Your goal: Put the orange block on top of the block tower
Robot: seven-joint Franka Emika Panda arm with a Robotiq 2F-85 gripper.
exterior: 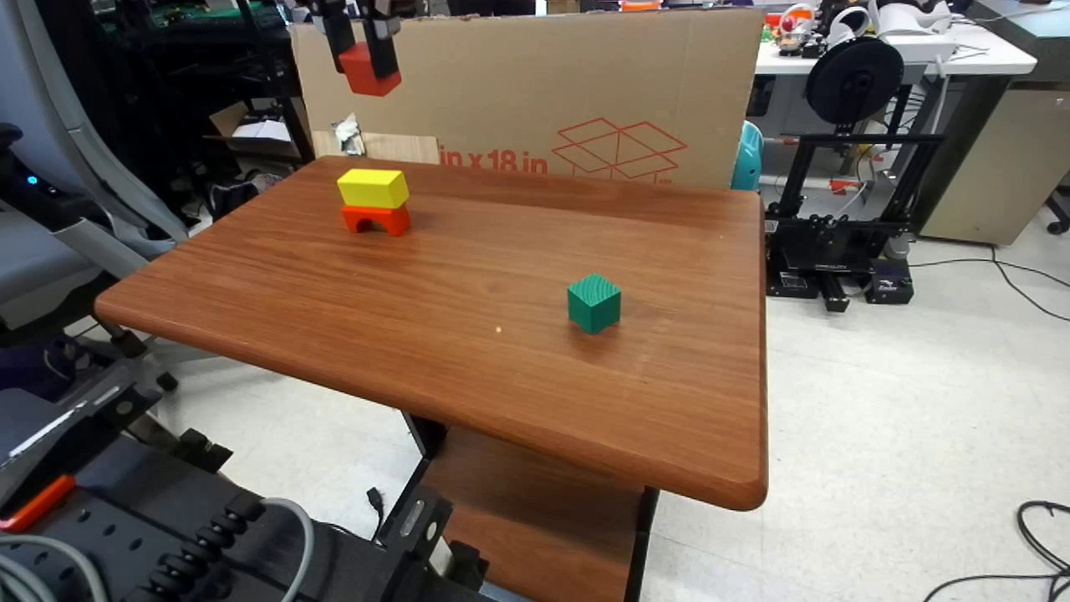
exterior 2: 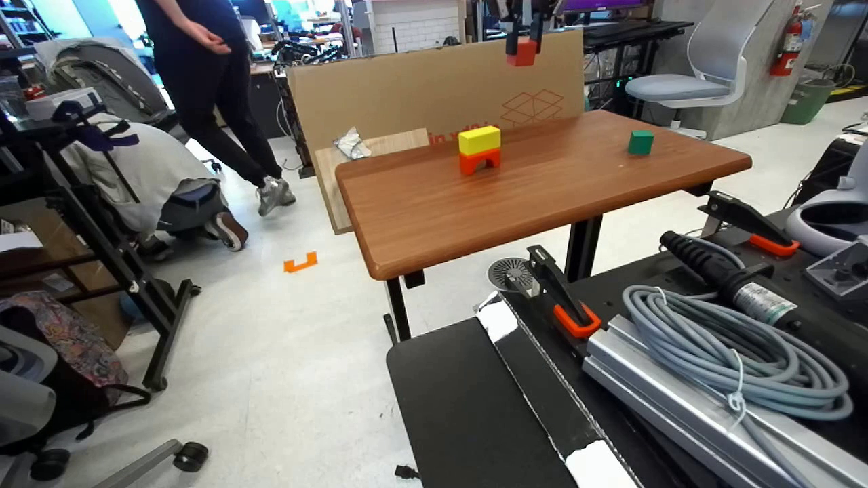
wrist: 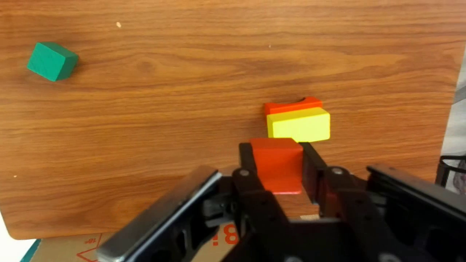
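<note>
The orange block [exterior: 370,73] is a small red-orange cube held high above the table in both exterior views [exterior 2: 521,54]. My gripper [exterior: 359,60] is shut on it, with one black finger on each side; the grip also shows in the wrist view [wrist: 278,156]. The block tower stands on the table: a yellow block [exterior: 374,189] lies flat on a red-orange arch block [exterior: 401,221]. In the wrist view the held orange block [wrist: 278,169] overlaps the near edge of the yellow block [wrist: 304,125] and hides a corner of it. The arch [wrist: 295,106] shows behind.
A green cube [exterior: 594,304] sits on the brown table [exterior: 468,334], well apart from the tower. A cardboard sheet [exterior: 501,92] stands upright along the table's edge beyond the tower. Two people [exterior 2: 217,81] are on the floor area beyond the table.
</note>
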